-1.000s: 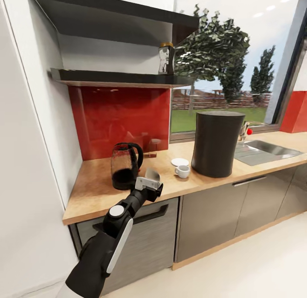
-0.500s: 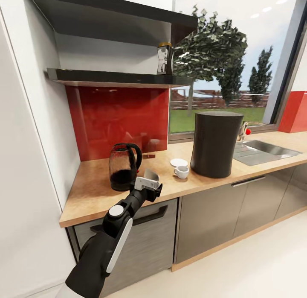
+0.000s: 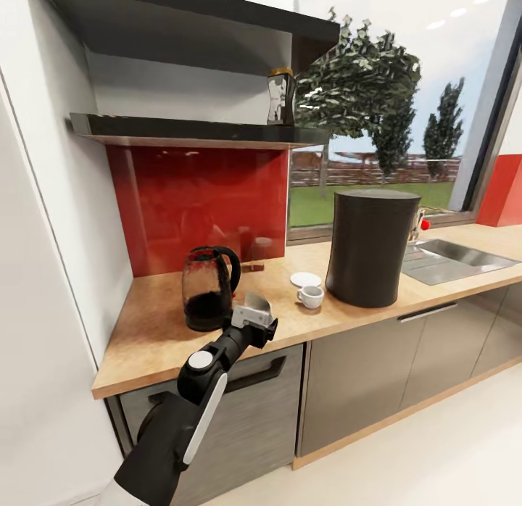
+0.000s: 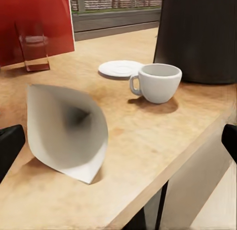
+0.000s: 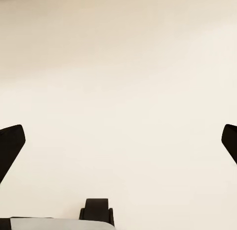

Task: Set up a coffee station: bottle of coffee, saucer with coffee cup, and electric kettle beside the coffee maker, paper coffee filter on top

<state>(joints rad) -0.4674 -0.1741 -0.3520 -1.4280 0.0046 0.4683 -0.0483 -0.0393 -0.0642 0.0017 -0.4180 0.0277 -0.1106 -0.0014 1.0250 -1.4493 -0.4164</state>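
Facing paper filter [image 4: 66, 131] with left end effector [image 4: 118, 146] spread | coffee bottle [image 3: 280, 96] shelved in head view | right end effector [image 5: 118, 141] spread over floor [image 5: 118, 67]

No readable text anywhere.
The bottle of coffee [image 3: 280, 96] on the shelf [image 3: 196, 131] carries a pale label, perhaps printed, but too blurred to read; the coffee maker [image 3: 370, 246] below it looks unmarked.

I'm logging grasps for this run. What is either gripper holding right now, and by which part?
Nothing. The left gripper is open before the paper filter lying on the countertop; the right gripper is open too.
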